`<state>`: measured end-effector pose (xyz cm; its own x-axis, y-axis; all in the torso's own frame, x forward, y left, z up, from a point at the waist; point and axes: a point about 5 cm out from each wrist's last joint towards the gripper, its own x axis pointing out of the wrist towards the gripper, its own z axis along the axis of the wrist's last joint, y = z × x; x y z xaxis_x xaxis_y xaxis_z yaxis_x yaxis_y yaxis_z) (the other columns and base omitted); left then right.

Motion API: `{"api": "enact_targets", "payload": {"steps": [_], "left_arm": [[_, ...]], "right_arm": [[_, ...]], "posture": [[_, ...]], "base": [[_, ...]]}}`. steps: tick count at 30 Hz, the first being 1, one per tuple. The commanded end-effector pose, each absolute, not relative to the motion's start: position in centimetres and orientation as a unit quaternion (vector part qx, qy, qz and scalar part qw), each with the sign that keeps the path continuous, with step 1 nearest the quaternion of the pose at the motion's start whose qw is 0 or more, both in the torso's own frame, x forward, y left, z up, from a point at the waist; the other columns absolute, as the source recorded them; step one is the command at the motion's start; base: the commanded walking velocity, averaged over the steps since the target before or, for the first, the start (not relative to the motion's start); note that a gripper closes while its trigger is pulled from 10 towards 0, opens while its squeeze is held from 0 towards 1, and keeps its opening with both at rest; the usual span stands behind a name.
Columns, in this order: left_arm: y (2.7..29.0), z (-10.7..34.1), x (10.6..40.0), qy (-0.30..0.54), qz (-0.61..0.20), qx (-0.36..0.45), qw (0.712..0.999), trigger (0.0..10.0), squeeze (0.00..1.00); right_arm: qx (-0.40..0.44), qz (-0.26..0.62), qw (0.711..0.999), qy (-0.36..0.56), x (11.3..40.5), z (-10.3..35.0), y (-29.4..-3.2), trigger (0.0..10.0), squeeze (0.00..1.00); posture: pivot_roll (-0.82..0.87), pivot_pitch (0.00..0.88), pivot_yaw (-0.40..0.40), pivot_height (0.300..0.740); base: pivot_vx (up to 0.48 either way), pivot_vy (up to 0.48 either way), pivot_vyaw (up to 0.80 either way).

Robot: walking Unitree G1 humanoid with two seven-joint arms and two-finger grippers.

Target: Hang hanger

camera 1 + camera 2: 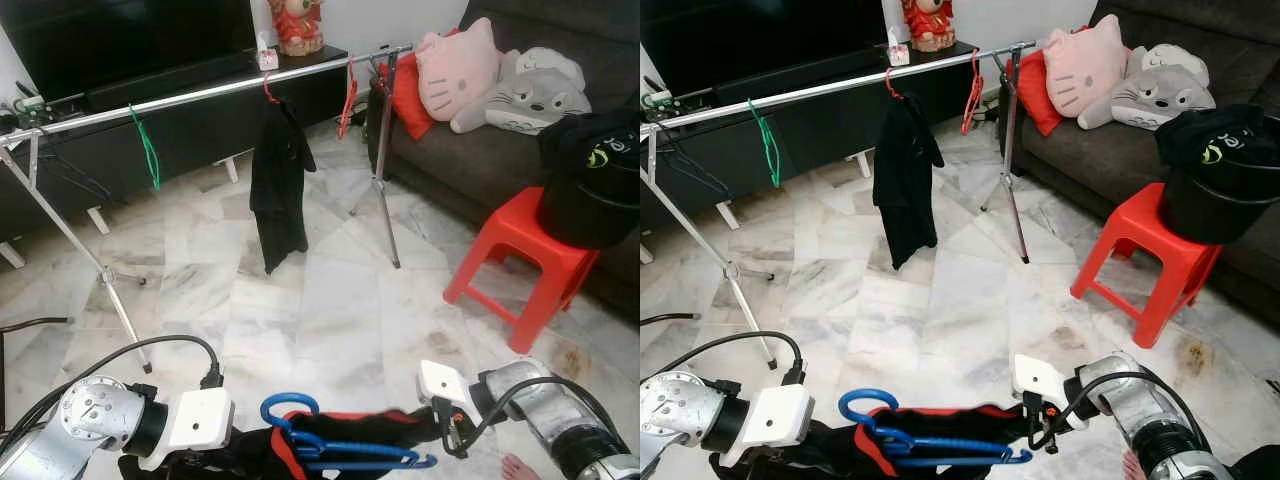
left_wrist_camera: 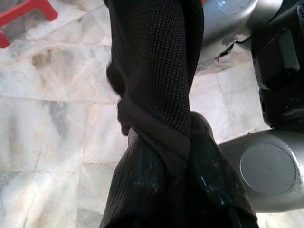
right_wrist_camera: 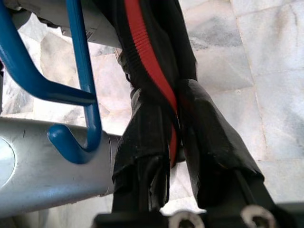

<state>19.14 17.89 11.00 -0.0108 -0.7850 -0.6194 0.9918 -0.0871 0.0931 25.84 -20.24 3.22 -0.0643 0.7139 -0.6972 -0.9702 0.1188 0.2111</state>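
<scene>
1. Low in front of the robot, both arms hold a black garment (image 1: 370, 432) with red trim, stretched between them above the marble floor (image 1: 330, 310).
2. A blue hanger (image 1: 330, 445) is threaded into the garment, its hook (image 1: 288, 405) sticking up near the left arm and its bar running toward the right.
3. The left gripper (image 2: 164, 156) is clamped on a bunched fold of the black cloth; in the left wrist view the knit fabric is pinched tight between the two fingers (image 2: 209, 171).
4. The right gripper (image 3: 173, 142) is closed on the other end of the garment, its fingers (image 3: 142, 142) squeezing black cloth with the red stripe running between them, and the hanger's blue end just beside.
5. Across the room stands a silver rail (image 1: 200, 97) on tripod legs, well apart from the arms.
6. On the rail hang a green hanger (image 1: 147, 145), a black shirt (image 1: 280, 185) on a red hanger (image 1: 268, 88), and another red hanger (image 1: 348, 100) near the far end.
7. To the right, a red stool (image 1: 525, 260) carries a black bucket (image 1: 590, 195) with dark clothes piled on top.
8. Behind it is a dark sofa (image 1: 470, 160) with a pink cat cushion (image 1: 458, 68) and a grey plush (image 1: 520, 95).
9. A dark TV cabinet (image 1: 150, 125) runs behind the rail.
</scene>
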Motion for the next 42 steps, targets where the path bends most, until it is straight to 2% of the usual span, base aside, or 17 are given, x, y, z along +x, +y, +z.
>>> {"api": "enact_targets", "payload": {"steps": [1,2,3,4,5,9,10,12,13,15,17,19,23,25,26,32,42], "left_arm": [[18.2,11.2,19.0,0.194,-0.688,0.281,0.640,10.0,0.00],[18.2,11.1,19.0,0.194,-0.689,0.281,0.639,10.0,0.00],[18.2,11.1,18.9,0.197,-0.690,0.282,0.637,10.0,0.00],[18.2,11.1,18.9,0.197,-0.690,0.282,0.637,10.0,0.00],[18.3,11.0,18.8,0.200,-0.690,0.283,0.635,10.0,0.00],[18.3,11.0,18.8,0.204,-0.690,0.284,0.633,10.0,0.00],[18.3,11.0,18.8,0.202,-0.688,0.284,0.636,10.0,0.00],[18.3,10.9,18.9,0.200,-0.685,0.284,0.640,10.0,0.00],[18.3,10.7,19.0,0.201,-0.682,0.284,0.644,10.0,0.00],[18.4,10.5,19.2,0.202,-0.677,0.286,0.647,10.0,0.00],[18.4,10.5,19.2,0.202,-0.676,0.286,0.648,10.0,0.00],[18.4,10.4,19.1,0.203,-0.676,0.286,0.647,10.0,0.00],[18.4,10.4,19.1,0.203,-0.676,0.286,0.647,10.0,0.00],[18.3,10.1,20.9,0.184,-0.636,0.285,0.693,10.0,0.00],[18.1,10.0,21.3,0.177,-0.627,0.283,0.704,10.0,0.00],[16.5,11.0,23.2,0.116,-0.575,0.200,0.785,10.0,0.00],[14.1,10.3,25.2,0.106,-0.509,0.087,0.850,10.0,0.00]], "right_arm": [[-0.199,0.646,0.650,0.347,26.4,3.8,-20.1,10.0,0.00],[-0.200,0.646,0.649,0.348,26.4,3.9,-20.1,10.0,0.00],[-0.202,0.648,0.644,0.352,26.5,3.9,-20.2,10.0,0.82],[-0.202,0.648,0.644,0.352,26.5,3.9,-20.2,10.0,0.82],[-0.203,0.650,0.640,0.356,26.5,4.0,-20.2,10.0,1.00],[-0.210,0.644,0.642,0.358,26.9,4.2,-20.3,10.0,1.00],[-0.223,0.635,0.652,0.349,27.2,4.3,-20.3,10.0,0.55],[-0.235,0.625,0.664,0.338,27.5,4.4,-20.3,10.0,0.55],[-0.238,0.599,0.697,0.314,28.2,4.7,-20.2,10.0,0.00],[-0.243,0.570,0.729,0.292,29.0,5.1,-20.1,10.0,0.00],[-0.243,0.567,0.731,0.290,29.1,5.1,-20.1,10.0,0.00],[-0.262,0.502,0.787,0.244,30.6,6.1,-20.6,10.0,0.00],[-0.265,0.494,0.793,0.238,30.7,6.2,-20.6,10.0,0.00],[-0.174,0.465,0.850,0.178,32.8,10.0,-21.4,10.0,0.00],[-0.158,0.472,0.852,0.165,33.0,10.6,-21.4,10.0,1.00],[-0.163,0.526,0.823,0.139,32.8,11.6,-20.3,10.0,1.00],[-0.183,0.532,0.821,0.096,34.0,14.6,-20.2,10.0,1.00]], "posture": [[-0.14,0.017,0.041,0.732],[-0.14,0.017,0.041,0.732],[-0.15,0.020,0.041,0.732],[-0.15,0.020,0.041,0.732],[-0.14,0.020,0.041,0.732],[-0.14,0.020,0.041,0.732],[-0.14,0.018,0.041,0.732],[-0.14,0.018,0.041,0.732],[-0.14,0.013,0.041,0.732],[-0.14,0.011,0.043,0.732],[-0.14,0.011,0.043,0.732],[-0.14,0.012,0.044,0.732],[-0.14,0.012,0.044,0.732],[-0.16,0.000,0.050,0.732],[-0.16,0.000,0.050,0.732],[-0.16,0.000,0.049,0.732],[-0.18,0.000,0.050,0.732]], "base": [[0.000,0.000,0.00],[0.000,0.000,0.00],[0.000,0.000,0.00],[0.000,0.000,0.00],[0.000,0.000,0.00],[0.000,0.000,0.00],[0.000,0.000,0.00],[0.000,0.000,0.00],[0.000,0.000,0.00],[0.000,0.000,0.00],[0.000,0.000,0.00],[0.000,0.000,0.00],[0.000,0.000,0.00],[0.000,0.000,0.00],[0.000,0.000,0.00],[0.000,0.000,0.00],[0.000,0.000,0.00]]}}
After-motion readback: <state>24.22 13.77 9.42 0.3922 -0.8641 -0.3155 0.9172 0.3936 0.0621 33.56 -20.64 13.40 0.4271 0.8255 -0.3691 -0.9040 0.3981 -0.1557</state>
